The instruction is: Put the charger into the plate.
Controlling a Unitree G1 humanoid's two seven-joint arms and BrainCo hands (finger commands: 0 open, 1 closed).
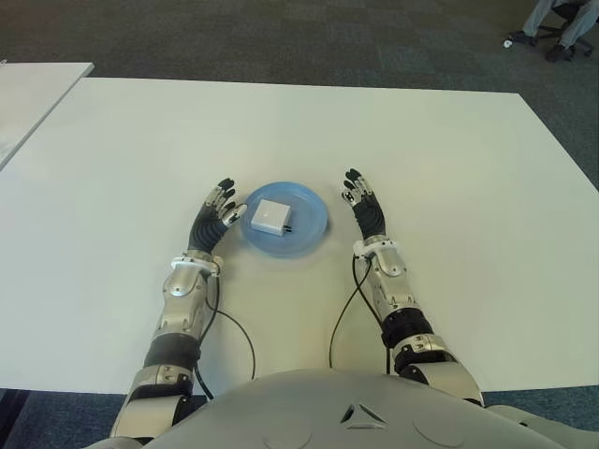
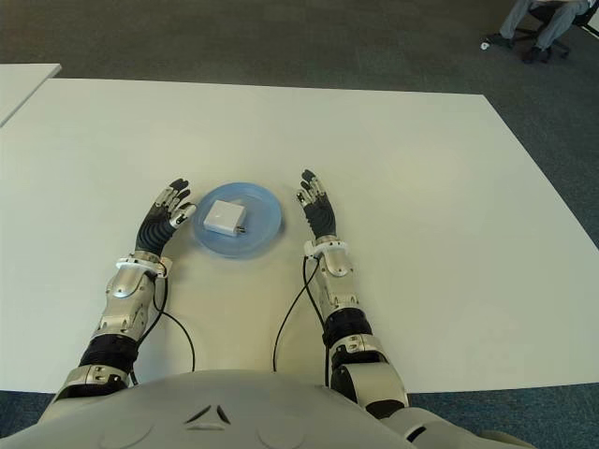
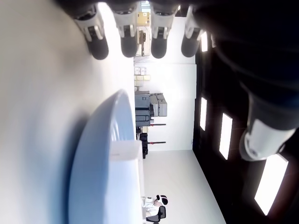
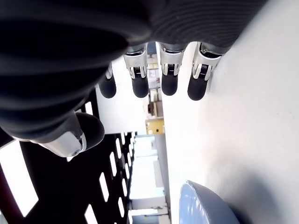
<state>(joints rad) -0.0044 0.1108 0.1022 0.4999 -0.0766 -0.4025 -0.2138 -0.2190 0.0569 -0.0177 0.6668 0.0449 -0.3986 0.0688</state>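
Observation:
A white square charger (image 1: 271, 217) lies inside the round blue plate (image 1: 312, 221) on the white table (image 1: 449, 178). My left hand (image 1: 216, 213) shows just left of the plate, fingers extended and holding nothing. My right hand (image 1: 363, 206) is just right of the plate, fingers straight and spread, also empty. In the left wrist view the plate's rim (image 3: 100, 154) and the charger (image 3: 127, 182) appear beyond my fingertips (image 3: 128, 46). The right wrist view shows my straight fingers (image 4: 169, 77) and a bit of the plate (image 4: 201, 205).
A second white table (image 1: 33, 94) stands at the far left. Dark carpet (image 1: 281, 37) lies beyond the table. A person's legs on a chair (image 1: 562, 28) show at the far right corner.

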